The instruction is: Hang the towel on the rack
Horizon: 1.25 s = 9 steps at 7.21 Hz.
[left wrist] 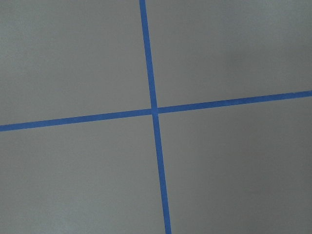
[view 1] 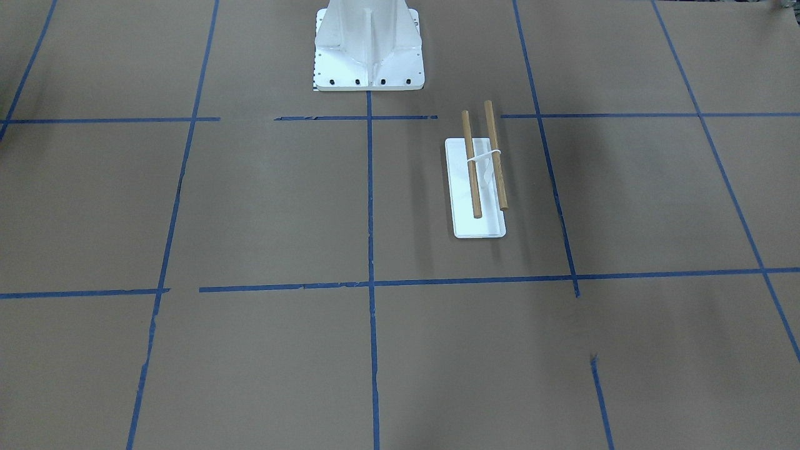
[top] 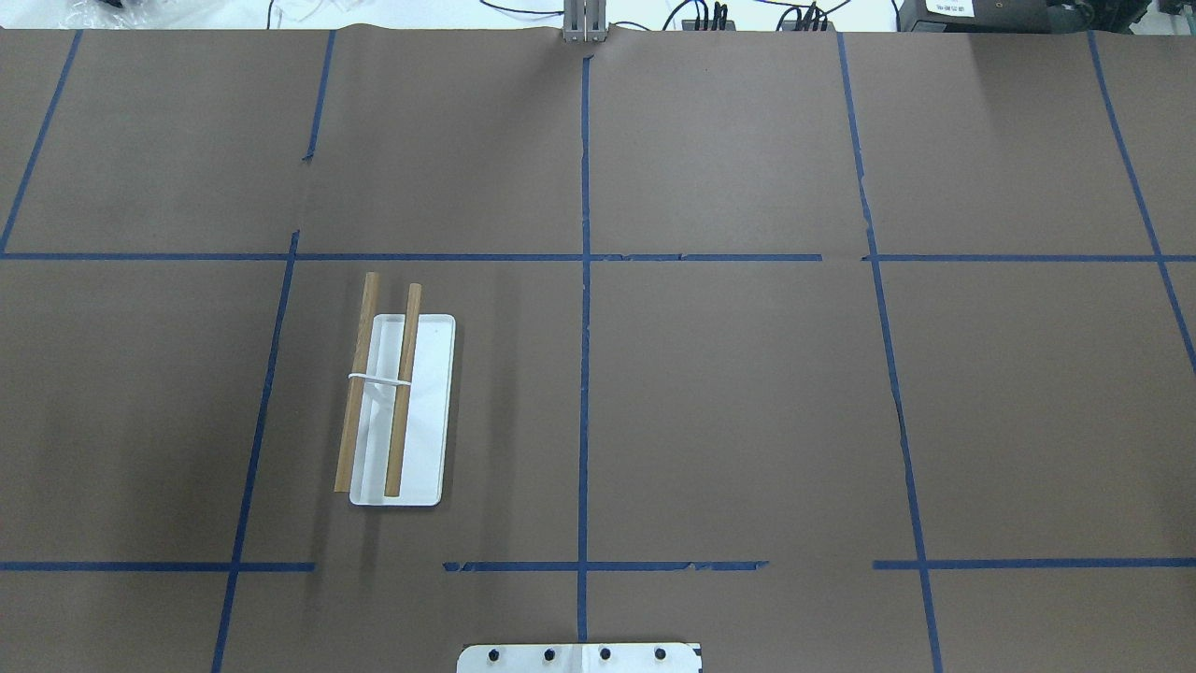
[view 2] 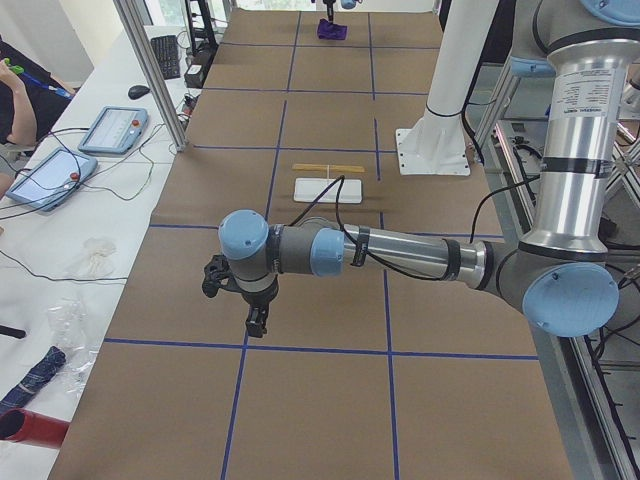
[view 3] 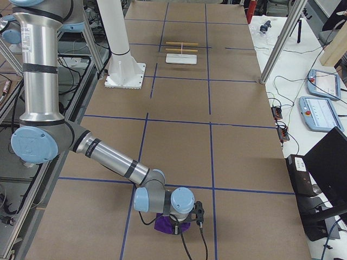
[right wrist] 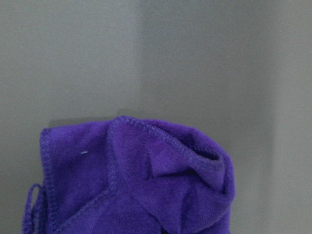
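The rack [view 1: 478, 181], two wooden dowels on a white base, stands on the table's left half in the overhead view [top: 397, 402]. The purple towel [right wrist: 136, 180] lies bunched on the brown paper, with a thin loop at its lower left corner. In the exterior right view the towel [view 3: 165, 226] lies at the table's near end. My right gripper [view 3: 174, 221] is right over it there. It is nearly shut, most likely on the towel. My left gripper [view 2: 255, 325] hangs above bare paper, far from the rack [view 2: 328, 180]. I cannot tell whether it is open or shut. No fingers show in either wrist view.
The white bolted pedestal [view 1: 369, 50] stands at the robot's side of the table, near the rack. Blue tape lines [left wrist: 153, 109] grid the brown paper. Metal posts [view 3: 282, 43] and operators' tablets [view 2: 110, 130] flank the table's far edge.
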Tool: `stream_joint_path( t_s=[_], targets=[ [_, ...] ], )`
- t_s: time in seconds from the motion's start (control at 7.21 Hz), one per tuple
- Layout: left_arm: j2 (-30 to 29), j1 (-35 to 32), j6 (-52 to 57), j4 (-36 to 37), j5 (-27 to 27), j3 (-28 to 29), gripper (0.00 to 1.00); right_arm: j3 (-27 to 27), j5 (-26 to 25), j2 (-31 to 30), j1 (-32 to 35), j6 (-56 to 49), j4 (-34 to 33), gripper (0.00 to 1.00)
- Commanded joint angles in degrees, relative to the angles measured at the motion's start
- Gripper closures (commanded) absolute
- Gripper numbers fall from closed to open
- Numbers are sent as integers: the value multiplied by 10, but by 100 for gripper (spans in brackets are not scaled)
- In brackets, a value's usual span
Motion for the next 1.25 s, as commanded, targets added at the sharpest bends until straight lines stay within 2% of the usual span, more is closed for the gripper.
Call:
stream_joint_path(
  t_s=[0.0, 0.42, 0.55, 0.69, 0.83, 0.97, 1.11],
  targets=[
    [-1, 0, 0, 0, 0, -2, 0, 34, 6, 3, 2, 2, 0, 100],
    [-2, 0, 0, 0, 0, -4, 0, 179, 20, 13, 71, 3, -8, 100],
    [-2, 0, 1, 0, 0, -5, 0, 223, 24, 25, 71, 55, -29, 100],
    [-4, 0, 1, -1, 0, -17, 0, 273, 49, 50, 70, 173, -65, 100],
    [-8, 1, 1, -1, 1, -37, 0, 282, 83, 67, 68, 266, -60, 100],
    [-13, 1, 1, -46, 2, -46, 0, 287, 117, 95, 62, 317, -58, 100],
    [-13, 2, -27, -110, 3, -41, 0, 315, 129, 111, 34, 371, -58, 100]
  ],
)
